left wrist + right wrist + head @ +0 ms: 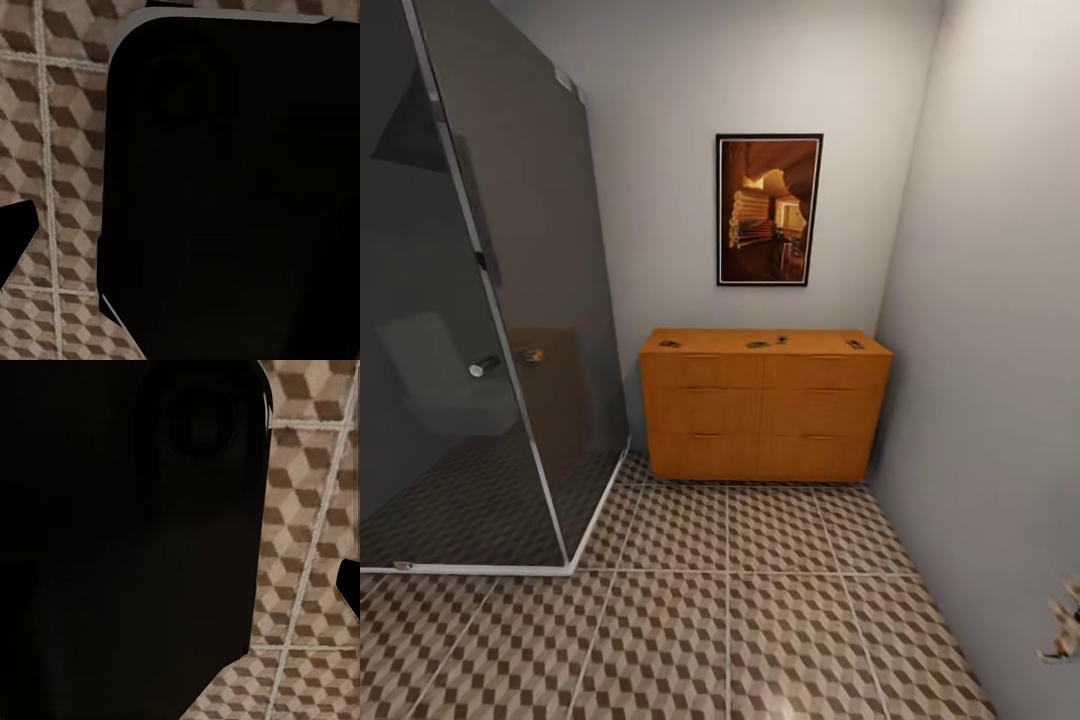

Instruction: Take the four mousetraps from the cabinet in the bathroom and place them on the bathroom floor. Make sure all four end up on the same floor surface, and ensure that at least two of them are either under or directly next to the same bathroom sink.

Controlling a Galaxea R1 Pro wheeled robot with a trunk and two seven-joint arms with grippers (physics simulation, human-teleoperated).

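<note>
The orange-brown cabinet stands against the far wall, with its drawers closed. On its top lie several small dark mousetraps: one at the left, two near the middle and one at the right. The cube-patterned bathroom floor stretches from the cabinet toward me. The sink is out of view. Both wrist views look down at floor tiles past a large black part of my own body. A dark tip at each wrist view's edge may be a finger.
A dark glass shower enclosure with a chrome frame fills the left side. A grey wall runs close along the right. A framed picture hangs above the cabinet. A small unclear fragment shows at the right edge.
</note>
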